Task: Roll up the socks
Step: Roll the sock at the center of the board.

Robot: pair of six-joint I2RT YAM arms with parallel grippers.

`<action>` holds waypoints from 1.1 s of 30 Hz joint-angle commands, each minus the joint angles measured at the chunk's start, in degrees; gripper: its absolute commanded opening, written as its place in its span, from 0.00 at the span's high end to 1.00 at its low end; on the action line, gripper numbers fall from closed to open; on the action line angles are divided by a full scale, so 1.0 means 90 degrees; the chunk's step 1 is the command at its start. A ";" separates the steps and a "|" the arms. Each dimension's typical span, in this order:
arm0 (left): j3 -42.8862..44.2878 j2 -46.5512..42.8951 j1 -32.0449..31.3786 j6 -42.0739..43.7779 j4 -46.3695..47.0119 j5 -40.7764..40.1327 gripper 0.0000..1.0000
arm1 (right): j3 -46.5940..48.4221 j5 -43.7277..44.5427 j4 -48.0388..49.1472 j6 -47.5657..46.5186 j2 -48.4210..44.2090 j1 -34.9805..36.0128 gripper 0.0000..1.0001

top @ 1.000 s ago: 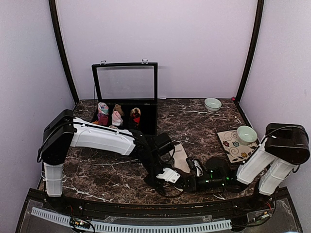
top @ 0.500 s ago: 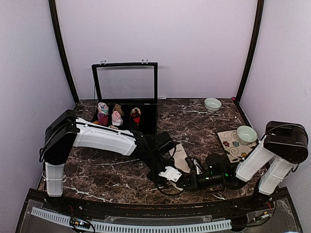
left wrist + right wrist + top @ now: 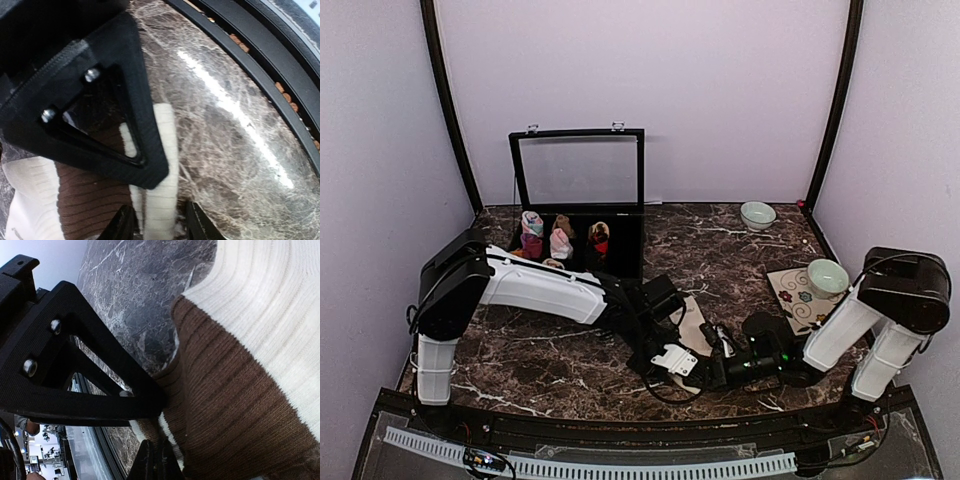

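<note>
A cream sock with a brown cuff point(image 3: 692, 322) lies on the marble table near the front middle. In the left wrist view, a folded cream edge point(image 3: 161, 200) runs between my left gripper's fingers point(image 3: 125, 226). The left gripper point(image 3: 159, 227) is open, its jaws narrow and straddling that fold beside the brown ribbed part point(image 3: 90, 200). My right gripper point(image 3: 154, 462) is shut on the sock's brown cuff edge point(image 3: 220, 405). From above, the left gripper point(image 3: 672, 362) and right gripper point(image 3: 712, 372) meet tip to tip at the sock's near end.
A black case point(image 3: 620, 245) with its lid up stands at the back left and holds rolled sock bundles point(image 3: 560, 240). A pale bowl point(image 3: 757, 214) sits at the back right. Another bowl point(image 3: 827, 276) rests on a floral mat point(image 3: 790, 300). The table's black front rail point(image 3: 260, 75) is close.
My left gripper's jaws have narrowed around the cream fold, and the left arm has crept slightly right. The right gripper has stayed shut on the cuff.
</note>
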 commanded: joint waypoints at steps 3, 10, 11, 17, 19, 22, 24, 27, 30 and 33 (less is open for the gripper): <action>-0.0302 -0.0153 -0.0048 -0.0142 0.0699 -0.0368 0.57 | -0.0161 0.0491 -0.2035 -0.0118 0.0584 -0.0112 1.00; -0.0518 -0.0626 -0.0049 0.0068 0.0265 -0.0032 0.53 | -0.0252 0.0373 -0.1950 -0.0052 0.0688 -0.0247 1.00; -0.0540 -0.0626 -0.0056 0.0078 0.0212 0.0015 0.54 | -0.0237 0.0370 -0.1943 -0.0056 0.0698 -0.0267 1.00; -0.0698 -0.0640 -0.0174 0.0101 0.0273 -0.0041 0.60 | -0.0181 0.0277 -0.1959 -0.0059 0.0814 -0.0337 1.00; -0.0726 -0.0646 -0.0185 0.0108 0.0381 -0.0068 0.60 | -0.0205 0.0244 -0.1916 -0.0033 0.0824 -0.0356 1.00; -0.0754 -0.0623 -0.0212 0.0166 0.0499 -0.0132 0.61 | -0.0238 0.0200 -0.1865 -0.0013 0.0840 -0.0398 1.00; -0.0766 -0.0620 -0.0238 0.0167 0.0518 -0.0168 0.61 | -0.0258 0.0178 -0.1838 -0.0018 0.0852 -0.0417 1.00; -0.0775 -0.0706 -0.0244 0.0135 0.0643 -0.0250 0.59 | -0.0288 0.0143 -0.1807 -0.0031 0.0873 -0.0435 1.00; -0.0753 -0.0831 -0.0244 0.0183 0.0633 -0.0291 0.55 | -0.0288 0.0093 -0.1822 -0.0073 0.0911 -0.0466 1.00; -0.0707 -0.0896 -0.0256 0.0245 0.0507 -0.0208 0.54 | -0.0282 0.0053 -0.1809 -0.0103 0.0929 -0.0520 1.00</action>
